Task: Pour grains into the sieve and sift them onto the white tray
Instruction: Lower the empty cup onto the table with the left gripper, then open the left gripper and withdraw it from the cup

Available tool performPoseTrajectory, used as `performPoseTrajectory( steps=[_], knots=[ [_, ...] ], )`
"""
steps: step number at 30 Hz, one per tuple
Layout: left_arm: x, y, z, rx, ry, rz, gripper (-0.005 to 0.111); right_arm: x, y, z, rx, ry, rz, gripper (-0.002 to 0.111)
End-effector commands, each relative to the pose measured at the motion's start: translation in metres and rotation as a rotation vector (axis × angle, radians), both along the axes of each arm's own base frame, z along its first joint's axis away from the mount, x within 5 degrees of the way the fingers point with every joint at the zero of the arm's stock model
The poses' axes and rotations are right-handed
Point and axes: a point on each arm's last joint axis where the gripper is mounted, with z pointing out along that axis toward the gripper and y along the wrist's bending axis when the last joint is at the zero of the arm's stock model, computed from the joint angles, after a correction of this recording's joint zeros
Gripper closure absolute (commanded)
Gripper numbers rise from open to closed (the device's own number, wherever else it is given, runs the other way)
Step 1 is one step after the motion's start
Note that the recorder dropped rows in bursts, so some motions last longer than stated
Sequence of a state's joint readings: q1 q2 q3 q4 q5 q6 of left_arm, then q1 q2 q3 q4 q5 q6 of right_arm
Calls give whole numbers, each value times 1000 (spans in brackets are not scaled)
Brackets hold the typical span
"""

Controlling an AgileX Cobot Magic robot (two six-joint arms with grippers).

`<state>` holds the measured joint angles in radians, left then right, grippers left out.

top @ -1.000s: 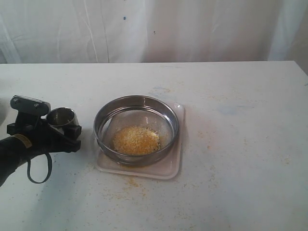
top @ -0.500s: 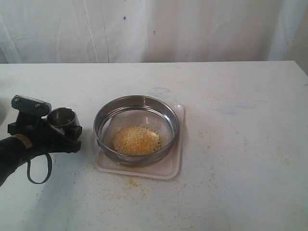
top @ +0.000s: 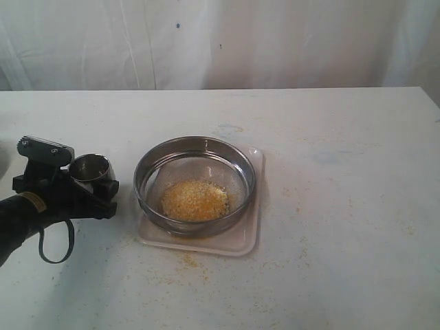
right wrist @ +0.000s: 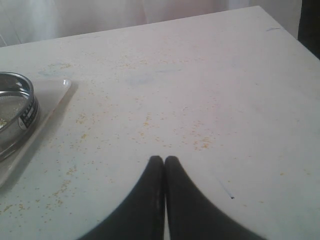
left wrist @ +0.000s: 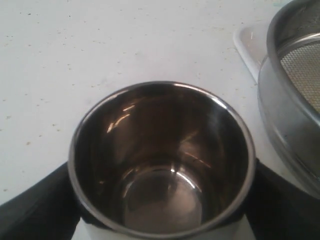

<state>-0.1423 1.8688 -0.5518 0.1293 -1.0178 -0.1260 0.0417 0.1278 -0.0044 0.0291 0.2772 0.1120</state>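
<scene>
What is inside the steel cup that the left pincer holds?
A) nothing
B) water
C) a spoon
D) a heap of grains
A: the left wrist view shows the bare, shiny bottom of the steel cup; the grains lie in the sieve.

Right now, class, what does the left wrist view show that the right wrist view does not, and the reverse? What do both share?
Only the left wrist view: the steel cup, empty inside, clamped in the left gripper. Only the right wrist view: the right gripper, shut on nothing, and the white backdrop. Both: an edge of the sieve, a corner of the white tray, the table.
</scene>
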Motion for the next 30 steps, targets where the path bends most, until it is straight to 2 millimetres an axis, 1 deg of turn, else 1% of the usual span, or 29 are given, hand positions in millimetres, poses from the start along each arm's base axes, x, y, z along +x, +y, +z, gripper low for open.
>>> performPoseTrajectory(
  steps=[1, 5, 12, 14, 18, 23, 28, 30],
  knots=[
    [-1, 1, -2, -11, 6, 8, 13, 0, 0, -2, -1, 6, -2, 108],
    [-1, 1, -2, -18, 7, 15, 4, 0, 0, -2, -1, 6, -2, 108],
    [-3, 1, -1, -21, 3, 16, 3, 0, 0, -2, -1, 6, -2, 108],
    [-7, 2, 1, -16, -6, 15, 3, 0, 0, -2, 1, 6, -2, 108],
    [-17, 5, 12, -32, -67, 38, 3, 0, 0, -2, 1, 6, -2, 108],
    [-29, 5, 21, -30, -76, 13, 3, 0, 0, -2, 1, 6, -2, 108],
    [-51, 8, 23, -40, -54, 14, 3, 0, 0, -2, 1, 6, -2, 108],
    [-61, 10, 25, -44, -50, 27, 7, 0, 0, -2, 1, 6, -2, 108]
  ],
)
